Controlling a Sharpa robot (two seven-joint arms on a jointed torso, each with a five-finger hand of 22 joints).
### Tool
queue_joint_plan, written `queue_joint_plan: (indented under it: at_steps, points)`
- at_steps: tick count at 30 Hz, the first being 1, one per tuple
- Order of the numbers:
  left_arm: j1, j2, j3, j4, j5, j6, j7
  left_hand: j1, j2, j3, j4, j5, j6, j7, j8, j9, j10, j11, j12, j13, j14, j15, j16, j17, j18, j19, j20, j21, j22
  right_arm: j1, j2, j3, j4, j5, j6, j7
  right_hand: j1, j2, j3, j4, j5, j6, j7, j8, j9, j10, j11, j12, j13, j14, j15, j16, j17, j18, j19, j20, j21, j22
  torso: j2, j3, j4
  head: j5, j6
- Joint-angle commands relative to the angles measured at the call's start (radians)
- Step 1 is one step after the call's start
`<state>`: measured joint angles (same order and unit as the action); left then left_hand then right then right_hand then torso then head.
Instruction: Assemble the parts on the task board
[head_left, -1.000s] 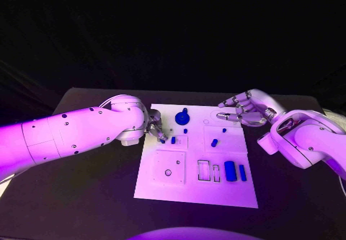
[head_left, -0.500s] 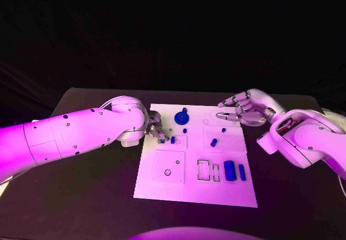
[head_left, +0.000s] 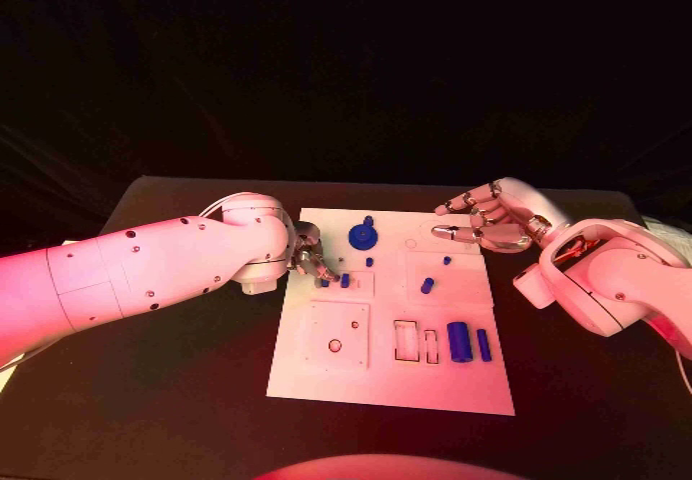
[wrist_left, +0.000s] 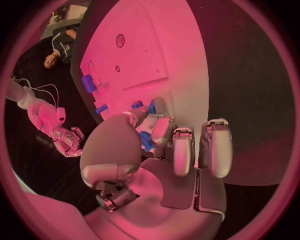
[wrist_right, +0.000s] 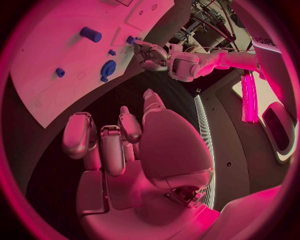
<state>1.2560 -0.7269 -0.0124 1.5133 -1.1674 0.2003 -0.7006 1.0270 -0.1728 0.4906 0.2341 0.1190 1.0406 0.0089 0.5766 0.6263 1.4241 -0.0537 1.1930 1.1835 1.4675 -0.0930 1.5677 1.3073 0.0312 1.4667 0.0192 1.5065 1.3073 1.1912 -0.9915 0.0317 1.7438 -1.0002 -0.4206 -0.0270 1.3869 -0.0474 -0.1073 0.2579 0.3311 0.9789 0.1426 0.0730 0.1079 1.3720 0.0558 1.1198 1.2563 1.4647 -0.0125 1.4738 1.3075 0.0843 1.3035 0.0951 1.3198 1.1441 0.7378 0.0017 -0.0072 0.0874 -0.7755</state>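
White task board (head_left: 433, 385), your two hands over its far end.
Left hand (head_left: 309, 262) pinches a small blue part (wrist_left: 146, 140); right hand (head_left: 488, 224) hovers, fingers loosely curled, empty.

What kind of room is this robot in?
Probably a robotics lab or demo stage: a black table before a dark backdrop, a white task board holding small blue parts, and equipment stands beyond the table.

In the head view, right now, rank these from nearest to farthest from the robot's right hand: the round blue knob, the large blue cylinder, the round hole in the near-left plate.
1. Round blue knob: far end of the board, beside the right hand.
2. Large blue cylinder: near-right part.
3. Round hole: near-left plate, farthest.
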Motion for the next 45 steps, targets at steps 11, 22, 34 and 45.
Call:
queue_joint_plan:
  at_steps: [11,22,34,45]
  points:
    - [-0.003,-0.024,0.001,0.03,0.004,-0.067,-0.036,-0.053,0.029,-0.19,0.057,0.006,0.015,-0.001,0.005,0.0,0.004,-0.002,-0.002,-0.003,0.103,-0.009,0.003,0.263,-0.015,0.076,-0.008,0.007,0.223,-0.003,0.005,0.0,-0.008,0.0,0.01,0.009,0.002,0.009,-0.007,0.003,0.007,0.008,0.0,0.001,0.0,-0.008,-0.001,0.0,-0.003,0.069,-0.005,-0.008,0.093,0.008,-0.001,-0.002,-0.005,-0.002,0.0,-0.0012,-0.0009,-0.002,0.005]
    - [-0.003,-0.051,0.009,0.069,0.018,-0.138,-0.024,-0.062,0.05,-0.227,0.059,0.007,0.005,0.0,0.008,0.001,-0.003,-0.001,-0.016,-0.017,0.103,-0.01,0.003,0.263,-0.013,0.073,-0.01,-0.001,0.218,-0.007,0.008,0.0,-0.012,0.003,0.011,0.009,0.002,0.009,-0.007,0.003,0.007,0.008,0.0,0.001,0.0,-0.008,-0.001,0.0,-0.003,0.069,-0.005,-0.008,0.093,0.008,-0.001,-0.002,-0.005,-0.002,0.0,-0.0001,0.0002,-0.001,0.007]
    - [-0.003,-0.096,0.013,0.099,0.065,-0.266,0.071,-0.049,0.082,-0.25,0.058,0.008,-0.04,0.013,0.008,0.005,-0.059,0.009,-0.109,-0.107,0.103,-0.004,0.003,0.263,0.006,0.038,-0.006,-0.076,0.169,-0.009,0.006,-0.001,-0.013,0.006,0.01,0.01,0.0,0.009,-0.008,0.004,0.007,0.008,0.0,0.001,0.0,-0.009,0.0,-0.002,-0.004,0.069,-0.004,-0.009,0.092,0.009,-0.003,-0.002,-0.006,-0.004,0.0,0.001,0.0001,-0.006,0.011]
    - [-0.002,-0.064,0.011,0.078,0.042,-0.438,0.419,0.322,0.031,-0.17,-0.007,0.007,-0.277,0.136,-0.059,-0.07,-0.484,0.115,-0.555,-0.503,-0.281,0.094,-0.63,-0.379,0.138,-0.389,0.071,-0.898,-0.35,-0.01,0.008,-0.001,-0.013,0.006,0.009,0.01,0.0,0.009,-0.008,0.004,0.007,0.008,0.0,0.001,0.0,-0.009,0.0,-0.002,-0.004,0.069,-0.004,-0.009,0.092,0.009,-0.003,-0.002,-0.006,-0.004,0.001,0.0014,-0.0012,-0.01,0.02]
